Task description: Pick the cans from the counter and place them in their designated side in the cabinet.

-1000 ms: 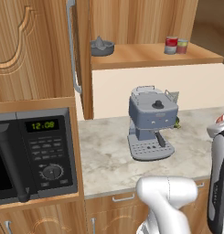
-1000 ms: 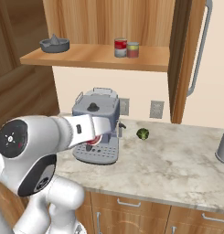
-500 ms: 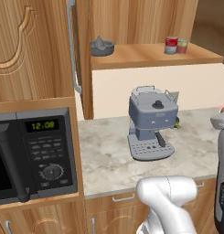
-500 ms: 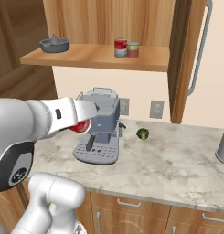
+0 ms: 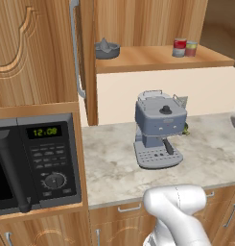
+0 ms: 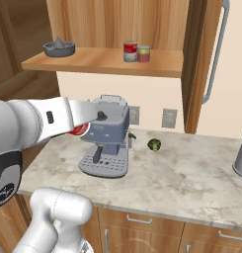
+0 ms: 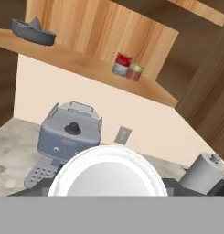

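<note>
You see cabinet (image 6: 117, 29) above, door (image 6: 211, 59) swung open. Counter (image 6: 181, 178) below, coffee machine (image 6: 106, 136) standing on it. Your arm (image 6: 48, 121) reaches across in front of machine. Hand view: can bottom middle at pincer, fingers hidden, can't tell if clamped. Red edge (image 6: 79, 130) peeks under forearm. Darker can (image 6: 130, 51) on shelf, touching greenish can (image 6: 143, 53). Juicer (image 6: 59, 47) far end.
</note>
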